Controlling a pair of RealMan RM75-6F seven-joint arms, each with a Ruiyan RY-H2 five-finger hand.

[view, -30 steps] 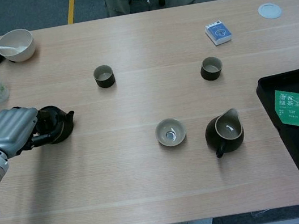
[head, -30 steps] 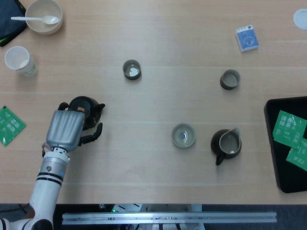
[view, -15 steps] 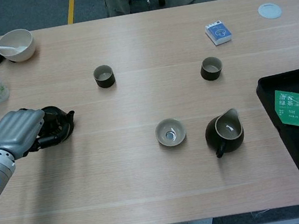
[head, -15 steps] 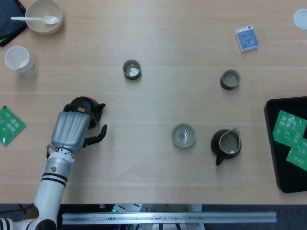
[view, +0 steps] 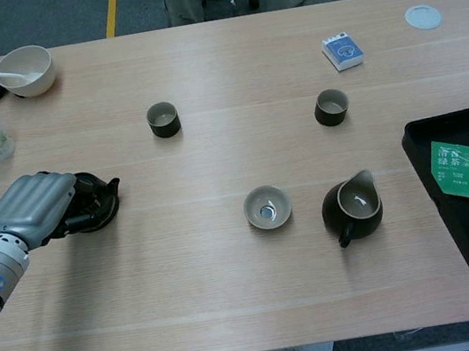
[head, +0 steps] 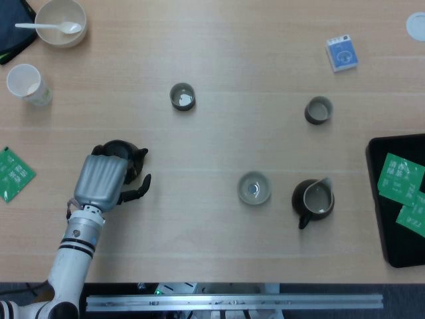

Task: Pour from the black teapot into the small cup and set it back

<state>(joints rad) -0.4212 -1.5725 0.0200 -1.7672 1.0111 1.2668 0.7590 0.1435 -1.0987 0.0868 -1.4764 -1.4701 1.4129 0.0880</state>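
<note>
The black teapot (head: 130,153) stands low at the table's left side, half hidden under my left hand (head: 103,181). That hand lies over the pot from the near side, fingers wrapped around its body, and seems to grip it; the chest view shows the same hold, hand (view: 33,207) on teapot (view: 100,203). A small pale cup (head: 254,187) sits near the table's middle. Two dark cups stand further back, one (head: 182,96) to the left and one (head: 319,109) to the right. My right hand appears in neither view.
A dark pitcher (head: 313,199) stands right of the pale cup. A black tray (head: 392,256) with green packets fills the right edge. At the far left are a bowl with a spoon (head: 60,22), a paper cup (head: 26,83) and a green packet (head: 12,173). A blue box (head: 341,52) lies far right.
My left hand has shifted slightly right and toward the near edge, and the teapot has moved with it.
</note>
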